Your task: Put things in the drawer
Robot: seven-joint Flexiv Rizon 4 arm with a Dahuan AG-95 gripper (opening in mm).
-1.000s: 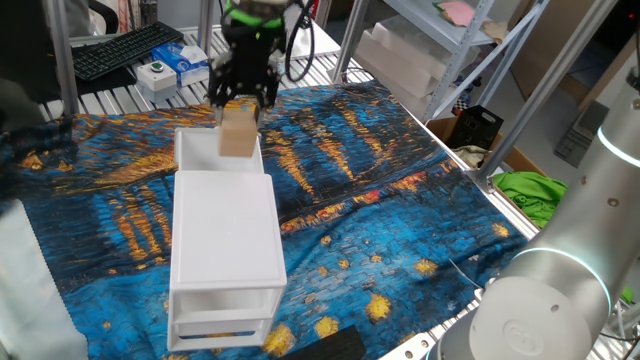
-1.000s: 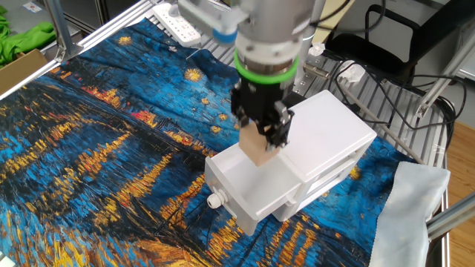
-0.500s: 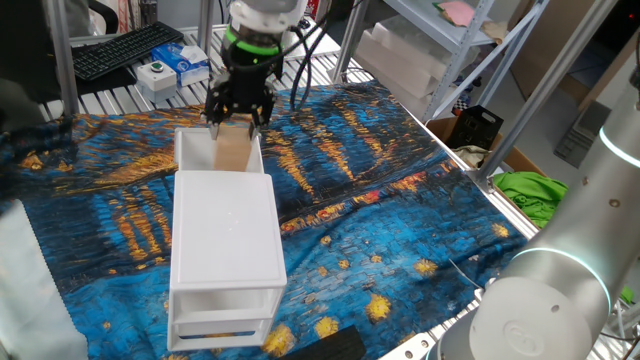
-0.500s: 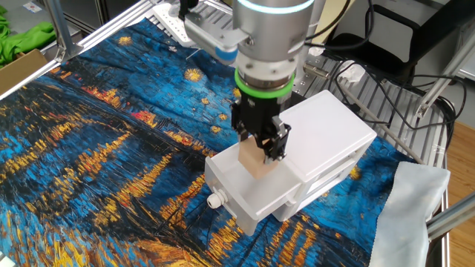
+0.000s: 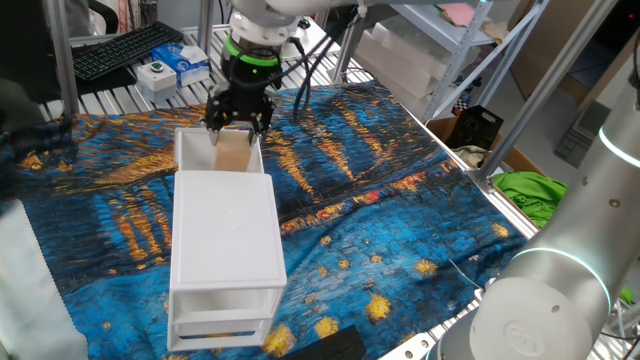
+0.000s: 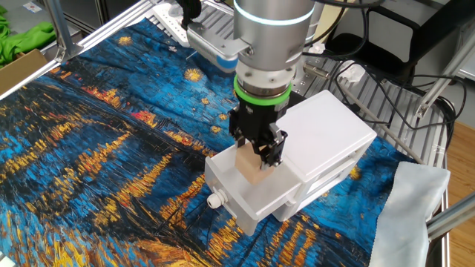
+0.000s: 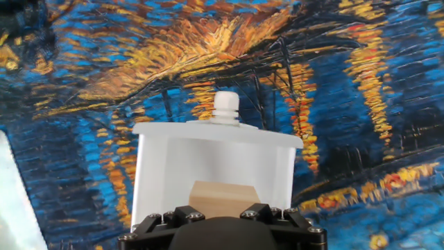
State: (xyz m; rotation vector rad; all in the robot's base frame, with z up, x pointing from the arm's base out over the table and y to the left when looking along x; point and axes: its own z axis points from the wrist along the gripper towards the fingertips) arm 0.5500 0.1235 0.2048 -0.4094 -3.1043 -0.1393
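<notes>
One fixed view: the hand (image 5: 238, 122) points straight down over the pulled-out drawer (image 5: 186, 150) of the white cabinet (image 5: 222, 240), fingers clenched on the wooden cube (image 5: 232, 152). The cube hangs low inside the tray — its bottom edge is hidden behind the cabinet top, so I cannot tell whether it touches the floor of the tray.

The other fixed view: cube (image 6: 254, 166) gripped between the dark fingers (image 6: 274, 150), sitting within the drawer (image 6: 231, 183) walls, close to the cabinet (image 6: 326, 141) body. Round knob (image 6: 215, 200) on the drawer front faces the near left.

Hand view: cube (image 7: 218, 198) just below the hand's body, white tray (image 7: 211, 167) around it, knob (image 7: 226, 107) at the far end. Table covered with a blue-and-orange painted cloth (image 5: 380, 190).
</notes>
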